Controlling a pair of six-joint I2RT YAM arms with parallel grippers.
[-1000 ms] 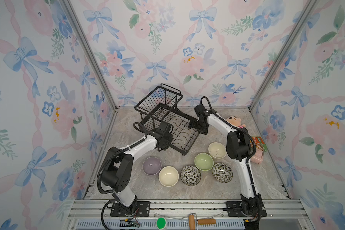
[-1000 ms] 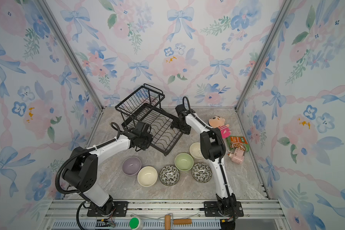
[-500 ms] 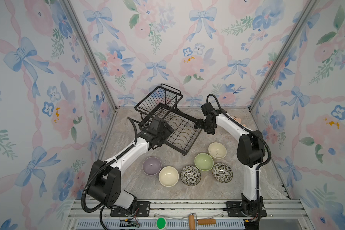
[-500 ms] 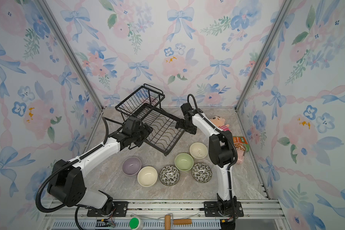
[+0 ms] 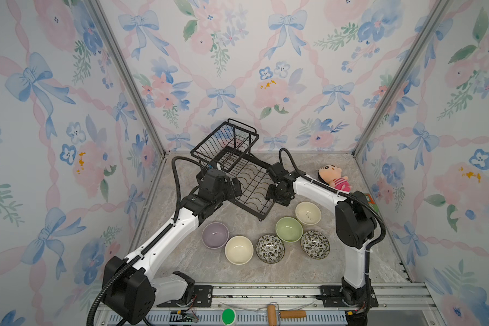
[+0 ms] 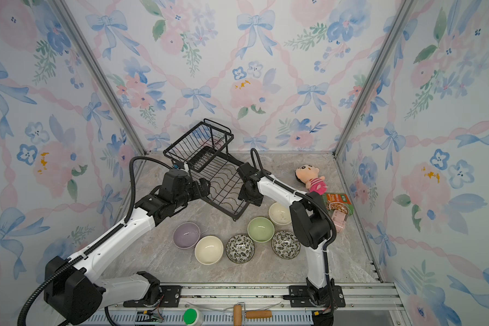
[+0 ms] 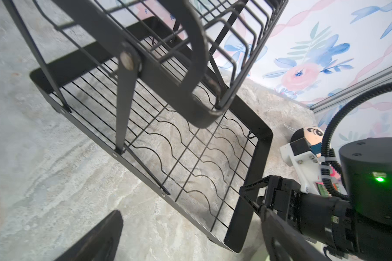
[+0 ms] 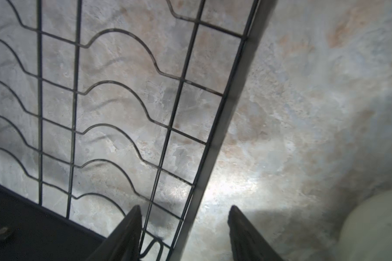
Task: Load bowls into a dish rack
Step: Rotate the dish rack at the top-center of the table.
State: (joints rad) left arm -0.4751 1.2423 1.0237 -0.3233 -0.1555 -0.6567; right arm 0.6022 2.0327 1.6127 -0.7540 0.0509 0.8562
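While all 6 bowls sit upright on the marble table (image 5: 187,262), outside the dish rack (image 5: 251,180), the rack stands at their 12 o'clock. It is turned diagonally, with its raised basket (image 5: 226,144) at the 11 o'clock end.

The left claw (image 5: 237,187) hangs just beside the rack's 8 o'clock edge, released, its jaws spread wide and gripping nothing. In the left wrist view 1 finger (image 7: 100,239) shows over bare table, short of the base tray's long rim.

The right claw (image 5: 271,193) is at the rack's 4 o'clock edge. In the right wrist view its 2 fingers (image 8: 127,235) straddle the tray's thin rim, 1 over the wavy wires and 1 over the table. A gap shows on each side, so it is released too.

The bowls lie in a loose arc at the rack's 6 o'clock:
- the lavender bowl (image 5: 215,234), at the left claw's 6 o'clock and well apart from it
- the near cream bowl (image 5: 239,249)
- the first leaf bowl (image 5: 270,248)
- the green bowl (image 5: 289,229)
- the second leaf bowl (image 5: 315,244)
- the far cream bowl (image 5: 308,213), nearest the right claw, at its 5 o'clock

A plush doll (image 5: 332,176) lies at the rack's 3 o'clock.
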